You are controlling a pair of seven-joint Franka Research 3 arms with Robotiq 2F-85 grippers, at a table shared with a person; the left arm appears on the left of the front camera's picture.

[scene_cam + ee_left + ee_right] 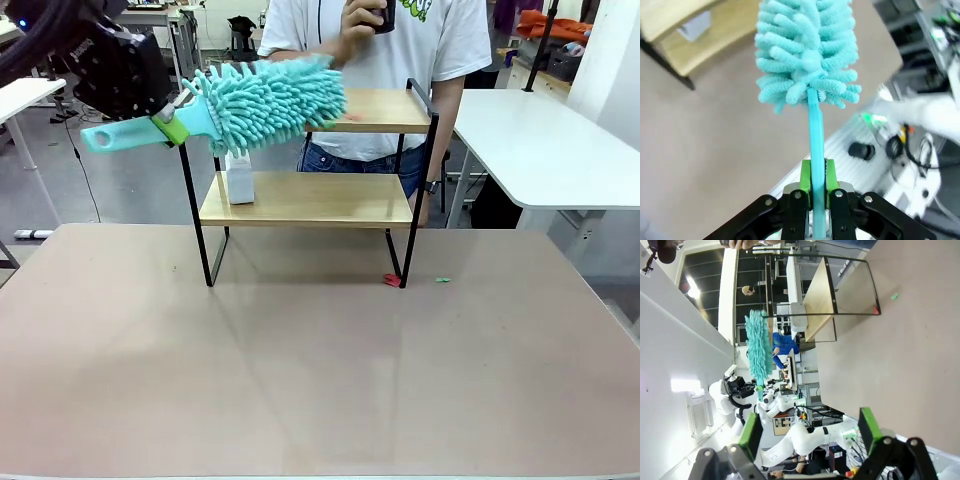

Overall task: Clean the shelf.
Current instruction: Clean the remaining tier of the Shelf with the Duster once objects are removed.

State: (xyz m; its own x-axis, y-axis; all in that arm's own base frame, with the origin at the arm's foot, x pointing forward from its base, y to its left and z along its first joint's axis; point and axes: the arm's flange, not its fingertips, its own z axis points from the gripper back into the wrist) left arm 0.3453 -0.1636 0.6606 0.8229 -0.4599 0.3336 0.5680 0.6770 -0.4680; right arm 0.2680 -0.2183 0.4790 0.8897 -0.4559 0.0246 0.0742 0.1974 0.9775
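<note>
Green pads (805,176) of the left gripper (816,175) are pressed together on the flat turquoise handle (816,135) of a duster (807,50), pinching it edge-on. Beyond them the handle runs into a fluffy head (270,100), which lies across the left end of the shelf's top board (385,108); whether it touches the wood cannot be told. The shelf (310,200) stands on the brown table (320,380), towards its far side. A white box (239,178) sits at the left end of the lower board. A small red bit (392,281) lies by the right front leg, a green bit (442,280) near it. The right gripper (809,432) has its fingers spread wide around nothing. A person stands behind the shelf, one hand (358,25) raised.
</note>
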